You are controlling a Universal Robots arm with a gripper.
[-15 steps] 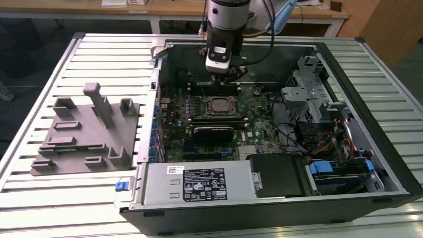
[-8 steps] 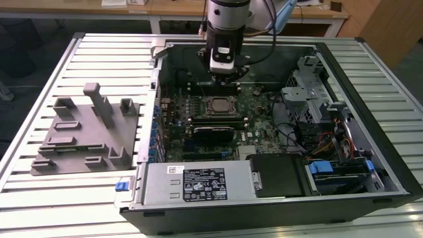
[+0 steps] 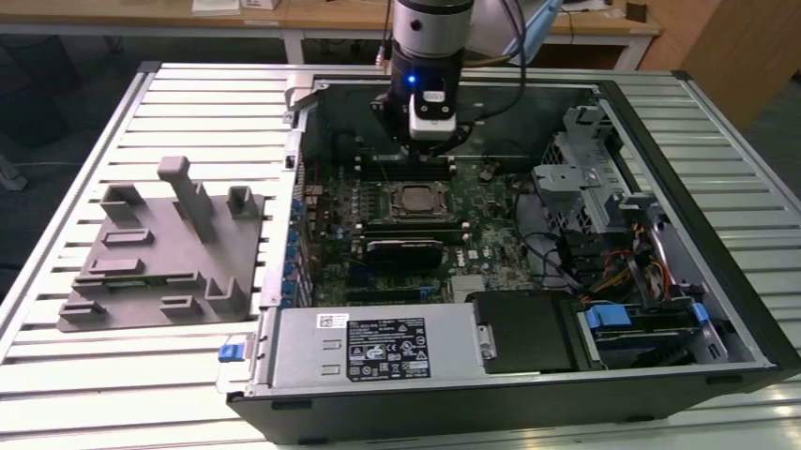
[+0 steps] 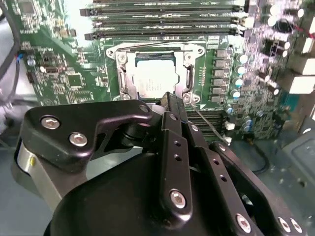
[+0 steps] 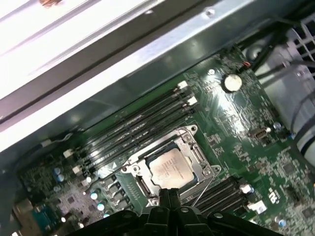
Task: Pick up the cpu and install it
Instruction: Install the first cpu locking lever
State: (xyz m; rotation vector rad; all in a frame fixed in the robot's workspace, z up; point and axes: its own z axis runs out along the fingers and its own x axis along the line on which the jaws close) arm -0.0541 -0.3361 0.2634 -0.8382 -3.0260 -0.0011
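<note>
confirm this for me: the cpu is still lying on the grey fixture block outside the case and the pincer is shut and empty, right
Not quite. The cpu is not on the grey fixture block; both wrist views show it sitting in the motherboard socket inside the case. The rest holds: the pincer is shut and empty, just above the socket.

A white-and-black printed label (image 3: 385, 348) sits on the power supply housing (image 3: 375, 352) at the near edge of the open computer case in the exterior view, its print too small to make out. Faint markings cross the metal top of the cpu (image 5: 171, 168) in both wrist views, but no word or number there can be read.
</note>
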